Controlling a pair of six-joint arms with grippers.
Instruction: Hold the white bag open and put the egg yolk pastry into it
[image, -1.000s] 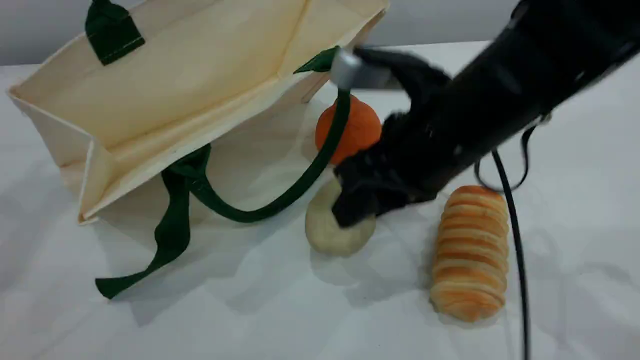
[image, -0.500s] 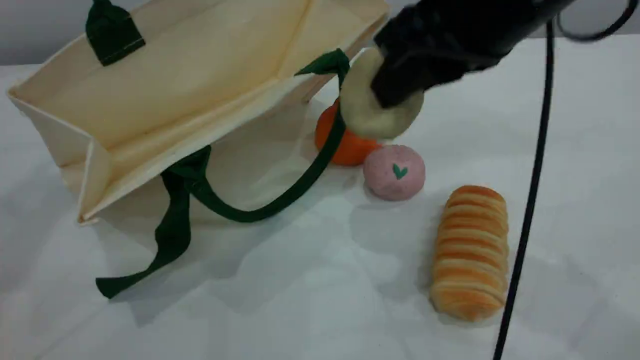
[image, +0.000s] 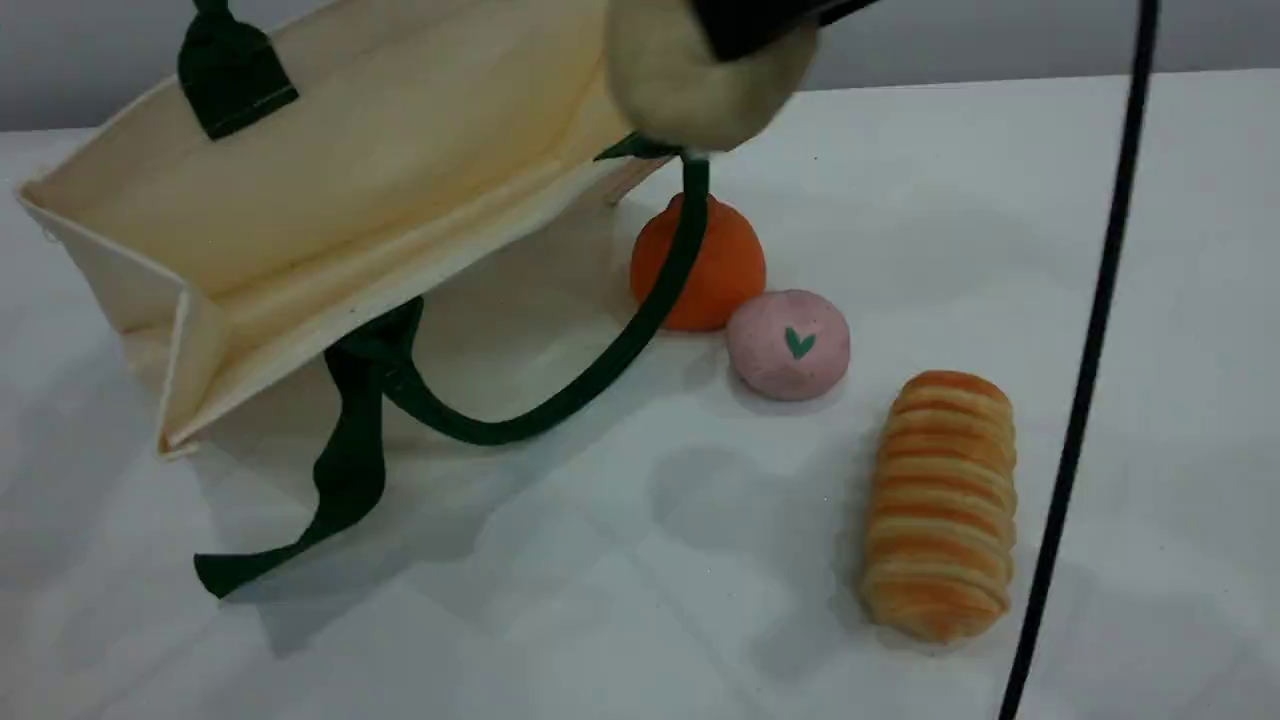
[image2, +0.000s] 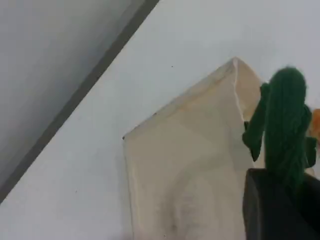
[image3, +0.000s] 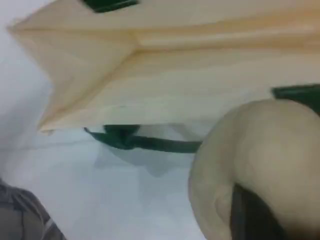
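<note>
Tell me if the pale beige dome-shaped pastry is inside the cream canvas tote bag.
Out. The pale beige dome-shaped pastry hangs in the right pincer, off the table, by the rim of the cream canvas tote bag.

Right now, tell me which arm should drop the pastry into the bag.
Right. The right gripper holds the pastry in the air at the open mouth of the bag; the left gripper is shut on the handle, holding the bag open.
</note>
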